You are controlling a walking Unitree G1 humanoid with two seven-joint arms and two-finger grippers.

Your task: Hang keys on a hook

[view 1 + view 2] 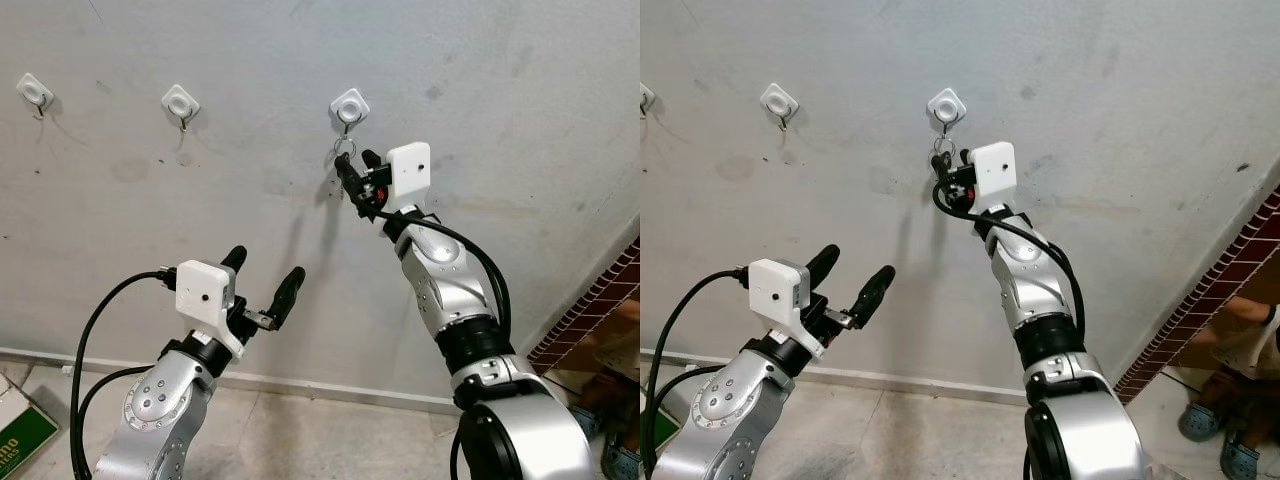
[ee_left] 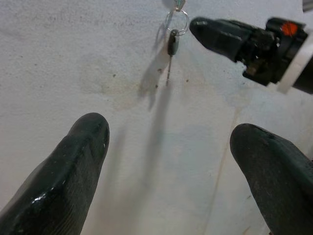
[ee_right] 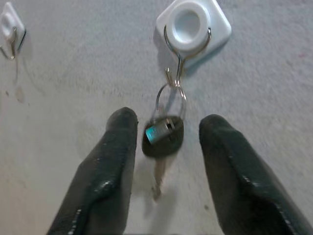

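Now key hanging on hook, right pincer open around it, left pincer open

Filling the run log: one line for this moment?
key: hanging by ring on hook | right pincer: open, straddling key | left pincer: open, idle below | status: hung

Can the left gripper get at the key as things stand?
Probably not without moving: the left gripper is open but low on the wall, well short of the key on the hook, and the right gripper flanks it.
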